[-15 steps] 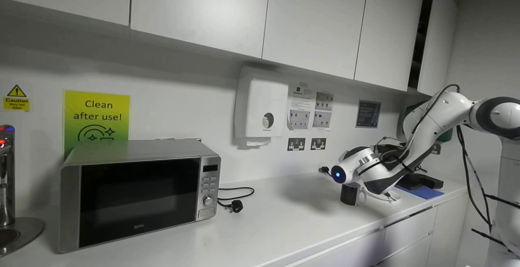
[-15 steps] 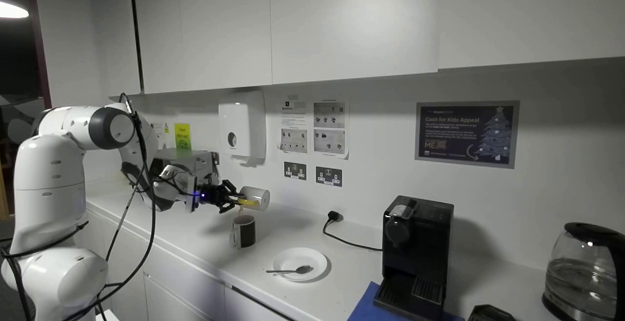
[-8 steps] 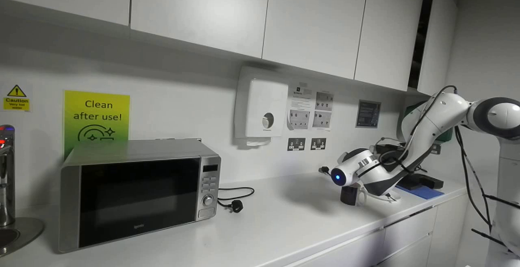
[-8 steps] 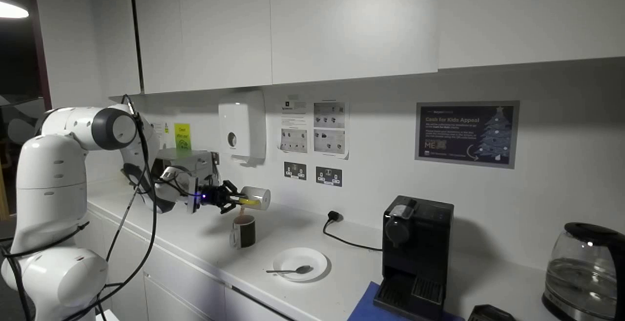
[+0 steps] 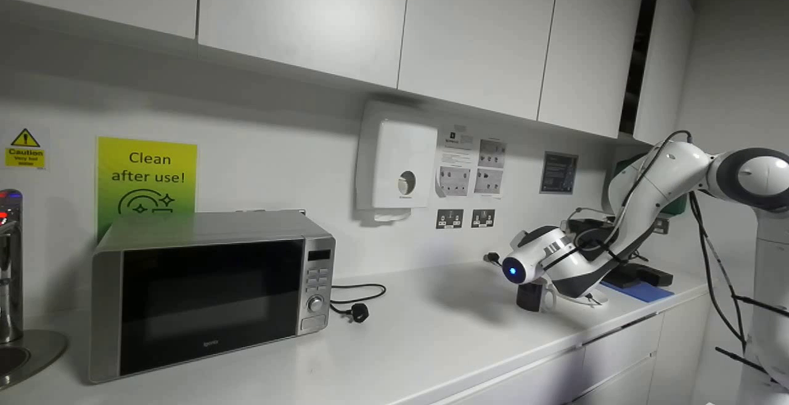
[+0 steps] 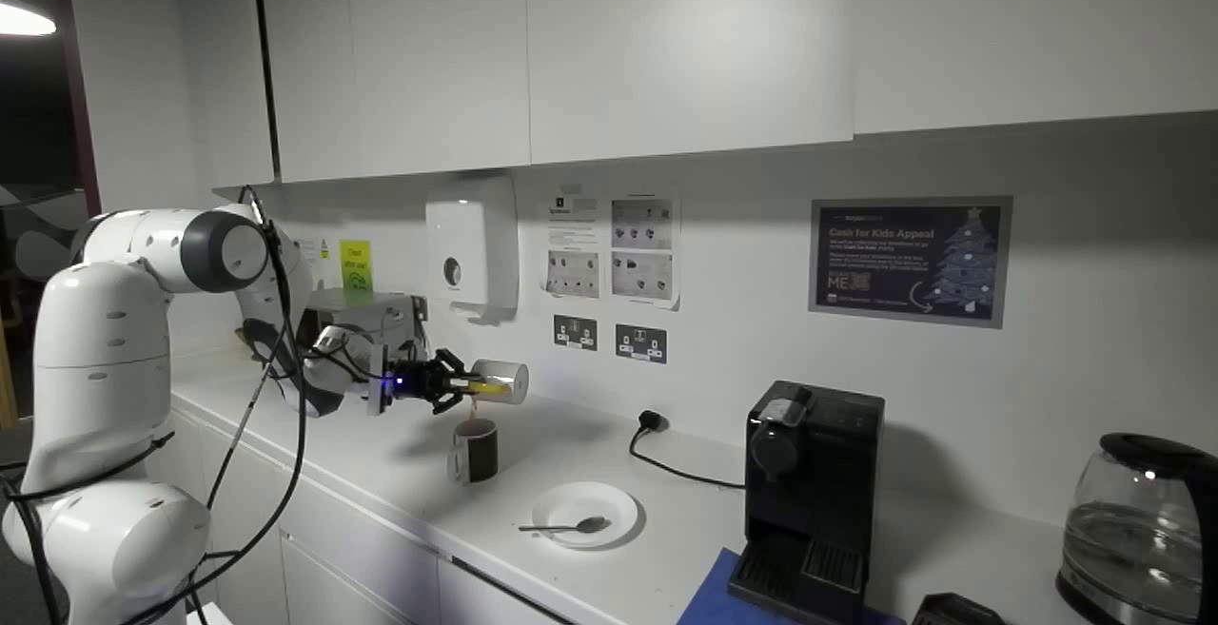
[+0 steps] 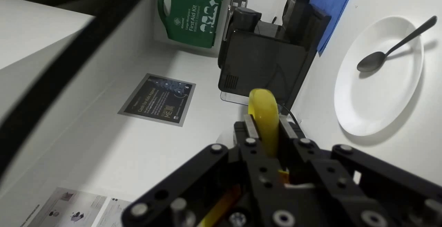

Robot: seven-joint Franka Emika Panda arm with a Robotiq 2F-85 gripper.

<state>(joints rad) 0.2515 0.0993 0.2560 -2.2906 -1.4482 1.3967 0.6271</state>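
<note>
The claw, gripping the yellow-handled cup, has edged along level, liquid falling toward the mug inside the counter's front edge: apparently mid-pour.

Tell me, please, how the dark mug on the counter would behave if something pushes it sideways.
The dark mug would probably slide before tipping, as it stands upright with straight sides. It may twist, since its handle juts out at one side. A brownish stream seems to run into it, so any contents could slosh.
</note>
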